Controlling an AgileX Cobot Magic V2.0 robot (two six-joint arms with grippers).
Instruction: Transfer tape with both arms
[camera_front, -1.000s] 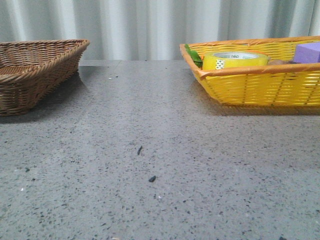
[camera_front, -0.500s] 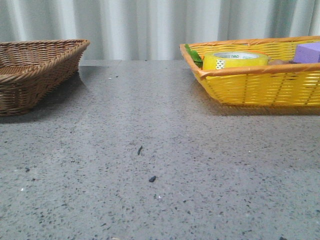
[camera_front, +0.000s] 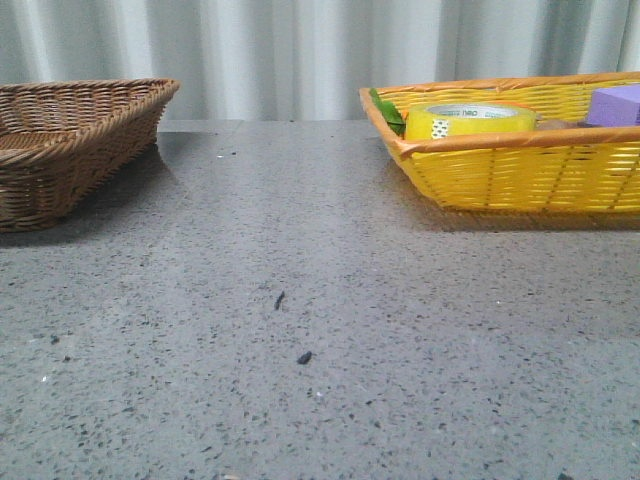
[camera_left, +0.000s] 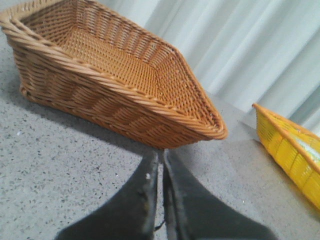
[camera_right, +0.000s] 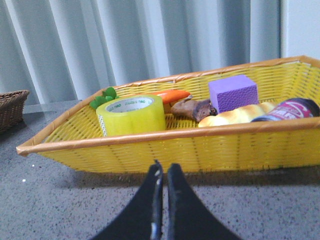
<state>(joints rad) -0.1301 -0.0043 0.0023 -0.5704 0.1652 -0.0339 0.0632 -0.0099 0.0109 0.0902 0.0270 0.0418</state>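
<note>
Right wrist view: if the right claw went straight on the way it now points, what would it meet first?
Most likely the near woven wall of the yellow wicker basket, straight beyond the shut right claw. The bright-yellow roll of tape sits behind and above that wall, inside the basket. Depth is unclear, so the gap cannot be judged.

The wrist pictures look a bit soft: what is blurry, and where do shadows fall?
Left wrist view: the pincer is a dark blur, the brown basket sharper. Right wrist view: the pincer is blurred, the tape clear. Front view: soft shadows under both baskets.
</note>
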